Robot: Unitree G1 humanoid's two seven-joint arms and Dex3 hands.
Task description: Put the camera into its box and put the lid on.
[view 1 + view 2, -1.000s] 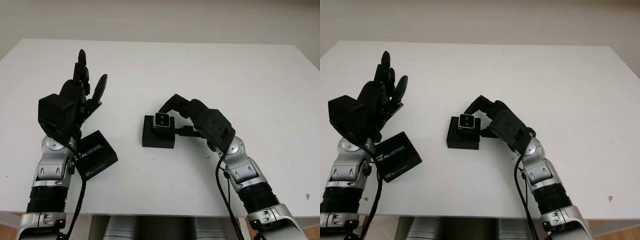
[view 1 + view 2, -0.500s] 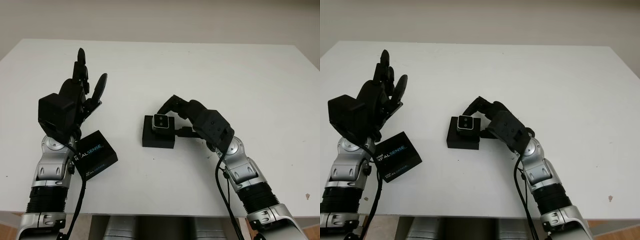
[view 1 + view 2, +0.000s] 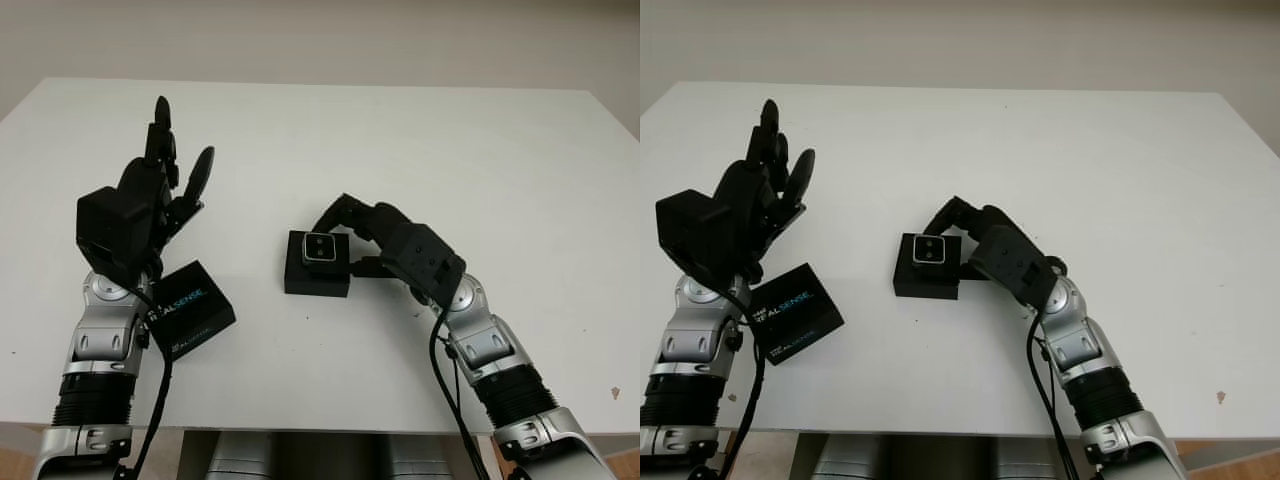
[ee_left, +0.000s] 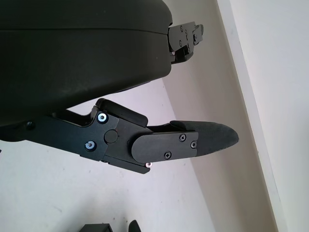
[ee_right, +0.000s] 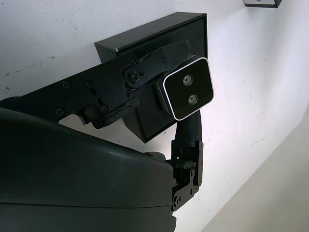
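Nearest the robot on the left, the black box lid (image 3: 190,309) printed "REALSENSE" lies flat on the white counter (image 3: 400,140), turned at an angle, its near corner tucked under the left forearm. Just beyond it the left hand (image 3: 150,195) is held up above the counter, open, gripping nothing, fingers pointing toward the far edge.

Over to the middle now: the open black box (image 3: 316,280) sits on the counter, well apart from the lid. The right hand (image 3: 385,240) comes in from the right side of the box, and its fingers (image 5: 145,67) are closed on the camera (image 3: 320,249), a small silver-framed unit with a dark face and two lenses. The right wrist view shows it nicely: one finger lies across the camera's side, another (image 5: 188,140) presses from the opposite side, and the two lenses face out of the grip. The camera (image 5: 189,88) is right over the box's far half, lens face turned up toward the head cameras; whether it touches the box floor, I cannot tell.

Past all of that, bare counter runs to the far edge and a plain pale wall (image 3: 320,40).
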